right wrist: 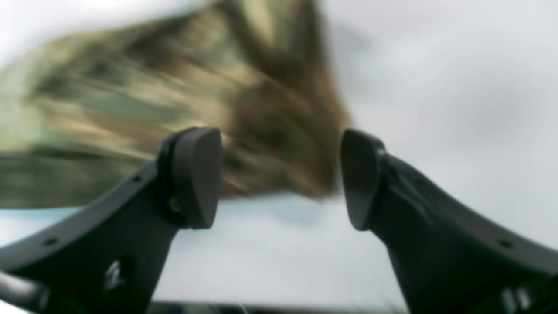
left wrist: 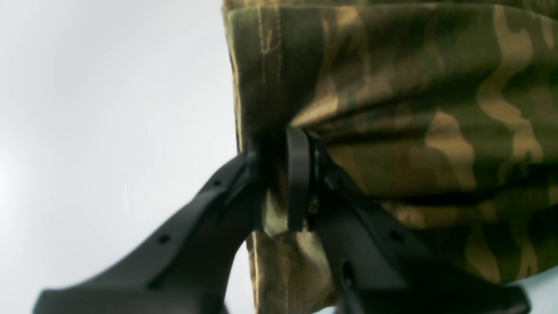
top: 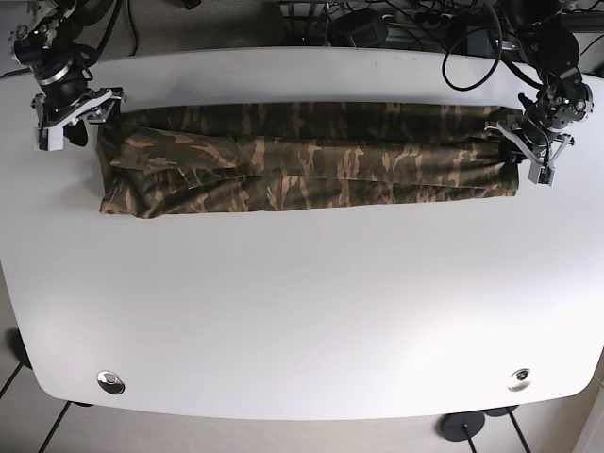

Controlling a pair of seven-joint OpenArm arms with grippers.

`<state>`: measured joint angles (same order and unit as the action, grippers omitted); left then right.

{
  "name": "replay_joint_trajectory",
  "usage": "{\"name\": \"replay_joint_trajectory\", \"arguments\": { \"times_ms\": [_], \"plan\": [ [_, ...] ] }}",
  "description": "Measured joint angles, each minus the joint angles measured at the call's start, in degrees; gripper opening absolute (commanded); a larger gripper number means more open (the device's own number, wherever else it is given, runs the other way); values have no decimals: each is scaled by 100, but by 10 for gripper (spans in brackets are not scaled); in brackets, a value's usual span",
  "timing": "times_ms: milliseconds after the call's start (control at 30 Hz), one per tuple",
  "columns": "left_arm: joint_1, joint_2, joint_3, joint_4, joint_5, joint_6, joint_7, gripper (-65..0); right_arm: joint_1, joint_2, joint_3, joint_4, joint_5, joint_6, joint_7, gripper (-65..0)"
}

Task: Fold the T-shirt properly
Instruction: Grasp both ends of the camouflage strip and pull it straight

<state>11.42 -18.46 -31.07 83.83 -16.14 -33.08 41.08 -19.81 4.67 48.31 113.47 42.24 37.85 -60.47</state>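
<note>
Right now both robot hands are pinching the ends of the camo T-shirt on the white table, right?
Not quite. Only the left gripper is pinching the camo T-shirt; the left wrist view shows its jaws shut on the cloth. The right wrist view shows the right gripper open, with nothing between its jaws. The shirt does lie on the white table.

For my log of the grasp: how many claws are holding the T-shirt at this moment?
1. The left claw is shut on the T-shirt at its edge, on the base view's right. The right claw is open, off the cloth, at the other end.
</note>
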Motion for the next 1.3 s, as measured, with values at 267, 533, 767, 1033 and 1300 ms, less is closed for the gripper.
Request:
{"name": "replay_joint_trajectory", "arguments": {
  "times_ms": [267,533,767,1033,1300],
  "plan": [
    [-2,-2,9,0,4,2,0,-594,520,-68,-1392,-586,-933,11,63,-441],
    [-2,-4,4,-9,0,2,-2,-594,756,-2,-1388,-2184,-1801,103,1139,-455],
    [7,85,-157,599,203,0,446,-388,820,74,-1388,-2573,-1786,140,1646,-455],
    [-28,-79,-1056,1257,-1808,2,1342,-167,772,-37,-1390,-2302,-1915,96,1521,-455],
    [-48,-306,-905,-389,-2636,7,1593,-171,774,-39,-1388,-2297,-1917,94,1508,-455]
  ]
}}
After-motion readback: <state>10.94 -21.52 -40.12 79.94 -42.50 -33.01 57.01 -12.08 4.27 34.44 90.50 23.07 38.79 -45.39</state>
